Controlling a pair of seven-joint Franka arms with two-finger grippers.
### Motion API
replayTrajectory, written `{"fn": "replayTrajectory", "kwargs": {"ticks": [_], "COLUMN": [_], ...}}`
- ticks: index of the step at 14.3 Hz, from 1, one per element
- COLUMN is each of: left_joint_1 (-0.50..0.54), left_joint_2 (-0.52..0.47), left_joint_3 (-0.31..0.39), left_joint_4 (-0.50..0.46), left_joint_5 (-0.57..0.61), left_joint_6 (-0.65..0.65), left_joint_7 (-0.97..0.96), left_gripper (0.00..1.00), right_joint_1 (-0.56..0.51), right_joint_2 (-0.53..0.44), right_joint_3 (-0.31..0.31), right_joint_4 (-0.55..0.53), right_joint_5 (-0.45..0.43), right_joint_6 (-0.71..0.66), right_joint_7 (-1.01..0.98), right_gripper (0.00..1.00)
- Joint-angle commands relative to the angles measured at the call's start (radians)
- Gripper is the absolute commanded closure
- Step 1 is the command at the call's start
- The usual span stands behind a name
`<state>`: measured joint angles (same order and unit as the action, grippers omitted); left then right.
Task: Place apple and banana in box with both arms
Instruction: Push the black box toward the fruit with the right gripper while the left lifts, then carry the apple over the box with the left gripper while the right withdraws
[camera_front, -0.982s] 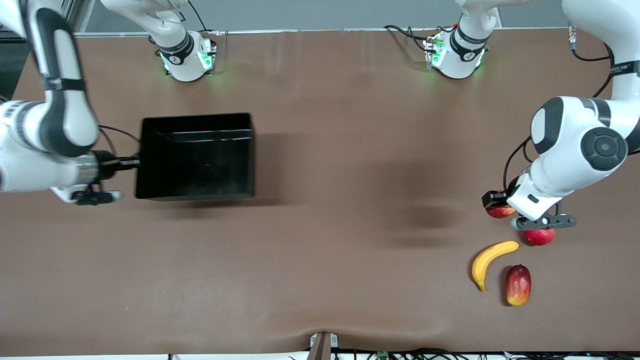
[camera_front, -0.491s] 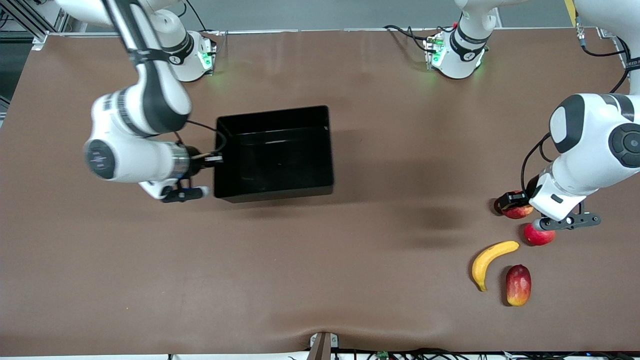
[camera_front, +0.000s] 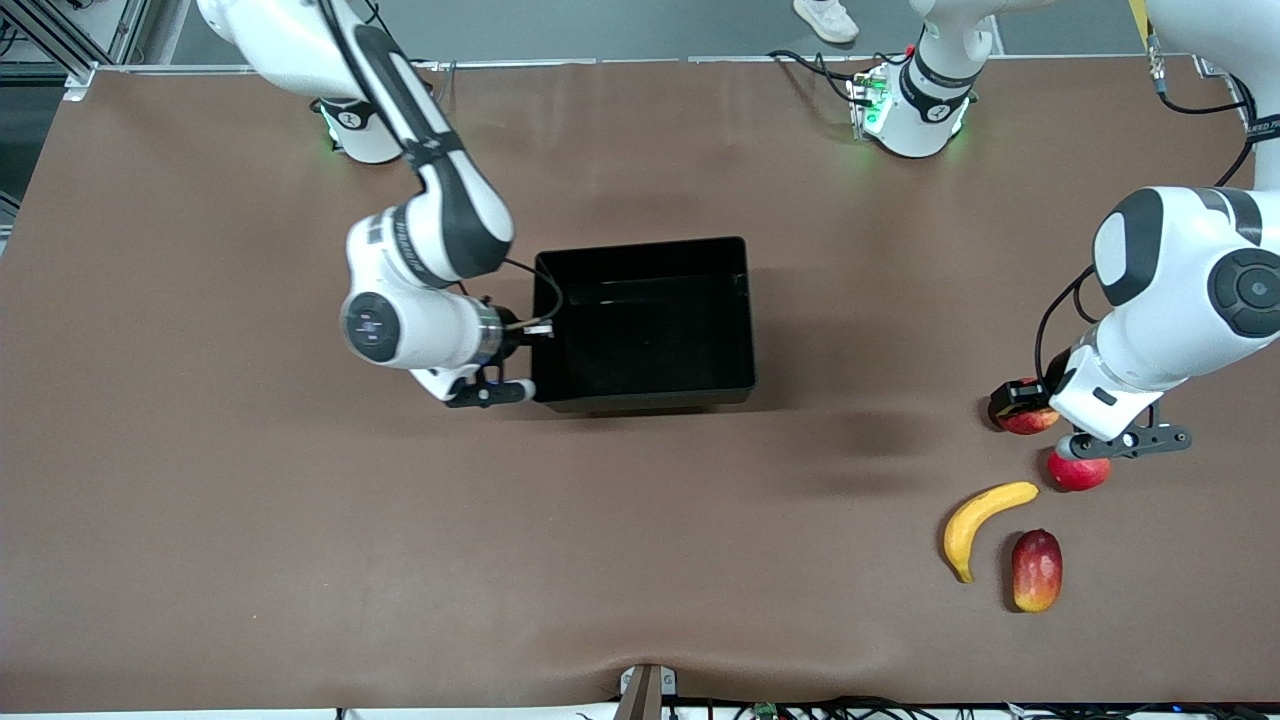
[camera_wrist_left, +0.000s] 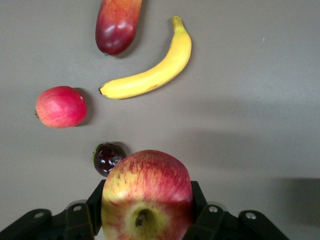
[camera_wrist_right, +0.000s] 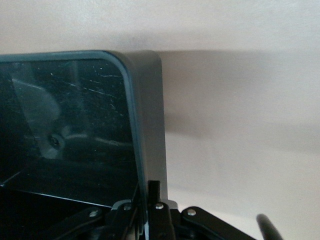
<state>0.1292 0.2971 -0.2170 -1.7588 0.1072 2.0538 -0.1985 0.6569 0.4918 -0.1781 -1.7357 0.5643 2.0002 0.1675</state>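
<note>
Left wrist view, apple: I see the apple (camera_wrist_left: 146, 192) clamped between the left gripper (camera_wrist_left: 145, 220) fingers, stem dimple toward the camera, red with yellow streaks. In the front view it (camera_front: 1024, 418) peeks out from under the left wrist.
Left gripper: from the front it (camera_front: 1022, 400) is raised over the left arm's end of the table, closed on the apple; the apple is clear of the table.
Banana: I see it (camera_front: 978, 522) lying on the table (camera_front: 640, 520), nearer to the front camera than the apple, untouched; it also shows in the left wrist view (camera_wrist_left: 150, 74).
Box: it (camera_front: 645, 322) sits near the middle of the table, well apart from the fruit, with nothing visible inside.
Right gripper: I have it (camera_front: 535, 328) pinching the box wall at the end toward the right arm; the right wrist view shows the fingers (camera_wrist_right: 156, 192) closed narrow over the rim (camera_wrist_right: 135, 150).
Red fruit: a smooth one (camera_front: 1078, 470) lies between the apple and the mango (camera_front: 1036, 570), just beside the banana's tip.
Mango: it lies beside the banana, nearest to the front camera.
Dark fruit: a small maroon one (camera_wrist_left: 108, 158) shows just beside the apple in the left wrist view.
</note>
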Motion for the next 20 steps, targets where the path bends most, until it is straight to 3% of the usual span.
{"fn": "replayTrajectory", "kwargs": {"ticks": [1,2,3,4,5,7,10,13,15,20], "left_joint_1": [-0.002,-0.002,-0.003,-0.002,-0.002,-0.002,-0.002,-0.005,-0.022,-0.161], "left_joint_2": [-0.022,-0.035,-0.041,-0.05,-0.065,-0.102,-0.102,-0.092,-0.075,0.003], "left_joint_3": [-0.028,-0.039,-0.054,-0.086,-0.114,-0.145,-0.246,-0.369,-0.426,-0.423], "left_joint_4": [-0.027,-0.034,-0.045,-0.063,-0.097,-0.151,-0.194,-0.194,-0.209,-0.215], "left_joint_5": [0.009,0.008,0.009,0.009,0.012,0.016,0.013,0.012,0.022,0.025], "left_joint_6": [-0.017,-0.021,-0.026,-0.032,-0.024,0.002,0.042,0.058,0.1,0.207], "left_joint_7": [-0.018,-0.021,-0.042,-0.08,-0.102,-0.105,-0.136,-0.286,-0.378,-0.536], "left_gripper": [1.0,1.0,1.0,1.0,1.0,1.0,1.0,1.0,1.0,1.0], "right_joint_1": [0.049,0.053,0.053,0.05,0.043,0.021,-0.069,-0.216,-0.308,-0.535], "right_joint_2": [0.065,0.086,0.102,0.103,0.096,0.085,0.091,0.087,0.083,-0.021], "right_joint_3": [-0.011,-0.011,-0.011,-0.011,-0.014,-0.043,-0.11,-0.116,-0.119,-0.119], "right_joint_4": [0.048,0.063,0.082,0.094,0.11,0.163,0.399,0.536,0.597,0.622], "right_joint_5": [0.032,0.032,0.034,0.034,0.025,0.02,-0.024,-0.125,-0.129,-0.161], "right_joint_6": [0.046,0.051,0.049,0.045,0.035,-0.048,-0.356,-0.519,-0.602,-0.736], "right_joint_7": [0.044,0.044,0.047,0.059,0.056,0.055,0.05,0.041,0.04,-0.139], "right_gripper": [1.0,1.0,0.88,0.05,0.0,0.0,0.0,0.0,0.0,0.0]}}
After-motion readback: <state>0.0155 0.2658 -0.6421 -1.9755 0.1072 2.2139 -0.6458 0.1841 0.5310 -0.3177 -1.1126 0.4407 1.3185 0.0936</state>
